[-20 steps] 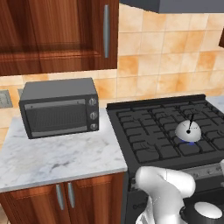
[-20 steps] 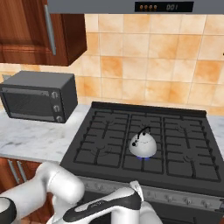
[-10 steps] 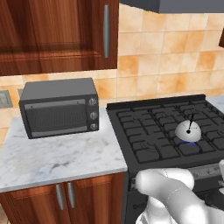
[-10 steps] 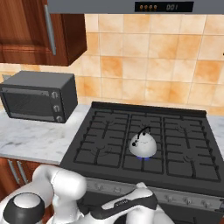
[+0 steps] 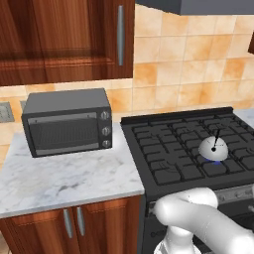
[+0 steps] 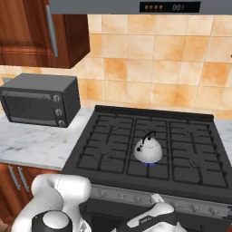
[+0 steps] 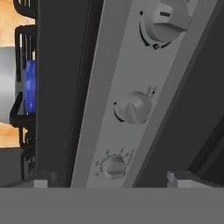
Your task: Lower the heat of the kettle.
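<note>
The small pale dome-shaped kettle [image 5: 213, 148] [image 6: 147, 149] with its thin black handle stands on a front burner of the black stove [image 6: 113, 149], over a blue flame [image 6: 147, 163]. In the hand view, rolled sideways, the stove's grey control panel [image 7: 100, 87] runs up the picture with three round knobs: top [image 7: 164, 22], middle [image 7: 133, 108] and bottom [image 7: 113, 166]. My gripper [image 7: 109, 181] is open close in front of this panel, its fingertips [image 7: 41, 183] wide apart on either side of the bottom knob, touching nothing. The flame [image 7: 29, 87] and a strip of kettle [image 7: 6, 83] show at the left.
A dark toaster oven [image 5: 67, 124] [image 6: 38, 99] sits on the marble counter [image 5: 64, 178] left of the stove. Wooden wall cabinets [image 5: 64, 34] hang above it and a range hood [image 6: 136, 7] above the stove. My white arm [image 6: 59, 195] reaches low before the stove front.
My arm has swung lower and closer to the stove's front panel. The kettle and its flame have not moved.
</note>
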### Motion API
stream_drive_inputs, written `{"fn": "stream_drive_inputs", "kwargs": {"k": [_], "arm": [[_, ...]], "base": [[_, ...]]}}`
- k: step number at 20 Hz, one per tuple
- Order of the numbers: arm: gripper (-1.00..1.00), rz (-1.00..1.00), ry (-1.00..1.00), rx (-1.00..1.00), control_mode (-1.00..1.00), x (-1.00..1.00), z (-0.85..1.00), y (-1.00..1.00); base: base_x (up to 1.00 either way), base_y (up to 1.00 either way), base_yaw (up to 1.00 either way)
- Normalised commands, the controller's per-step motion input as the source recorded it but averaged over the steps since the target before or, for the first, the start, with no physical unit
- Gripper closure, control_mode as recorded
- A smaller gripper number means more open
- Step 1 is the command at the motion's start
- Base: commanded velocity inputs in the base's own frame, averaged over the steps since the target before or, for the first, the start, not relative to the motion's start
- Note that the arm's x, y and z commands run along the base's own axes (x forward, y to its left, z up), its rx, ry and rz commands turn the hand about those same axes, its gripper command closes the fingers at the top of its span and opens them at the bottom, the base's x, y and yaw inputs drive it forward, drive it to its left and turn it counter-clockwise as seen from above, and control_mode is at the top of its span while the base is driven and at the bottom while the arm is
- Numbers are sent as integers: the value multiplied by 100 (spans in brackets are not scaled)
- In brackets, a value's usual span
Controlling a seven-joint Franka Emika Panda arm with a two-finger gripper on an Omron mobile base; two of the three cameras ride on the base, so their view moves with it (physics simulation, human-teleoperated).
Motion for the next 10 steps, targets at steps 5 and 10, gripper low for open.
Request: {"fn": "stream_drive_inputs", "kwargs": {"k": [5, 10], "arm": [[-100, 0, 0, 4, -100, 16, -25, -7], [-100, -3, -1, 1, -100, 26, -30, -1]], "base": [[0, 0, 0], [0, 0, 0]]}}
